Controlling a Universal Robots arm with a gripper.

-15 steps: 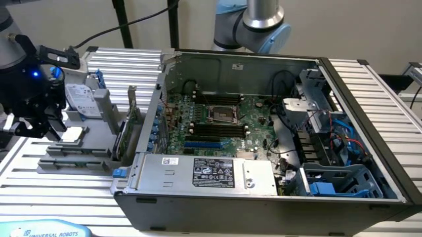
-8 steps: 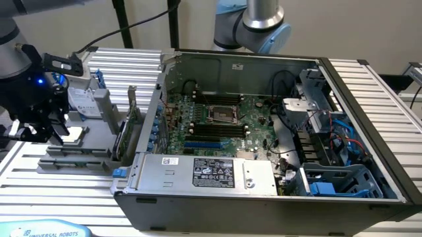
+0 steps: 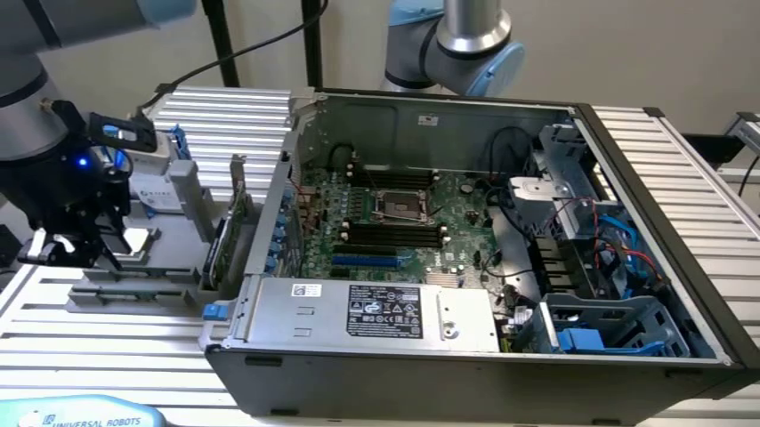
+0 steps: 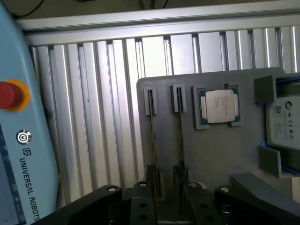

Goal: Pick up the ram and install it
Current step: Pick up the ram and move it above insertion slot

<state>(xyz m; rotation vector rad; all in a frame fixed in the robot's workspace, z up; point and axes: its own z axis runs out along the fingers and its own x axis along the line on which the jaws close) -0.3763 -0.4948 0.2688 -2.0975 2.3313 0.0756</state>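
The tabletop point(image 4: 93, 117) is ribbed bare aluminium with a brushed, softly reflective sheen. The parts holder point(image 4: 220, 159) is smooth, matt grey plastic. The processor point(image 4: 219, 105) has a dull silver metal lid on a green board. The tool point(image 4: 167, 187) is matt black with small shiny screw heads. The pendant point(image 4: 16, 164) is glossy pale-blue plastic. The computer case point(image 3: 475, 378) is matt dark painted metal outside and bare grey sheet metal inside.

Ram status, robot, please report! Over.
End effector open, low over tray. Ram on edge in tray slot, not gripped. Nothing seen in the way. Over.
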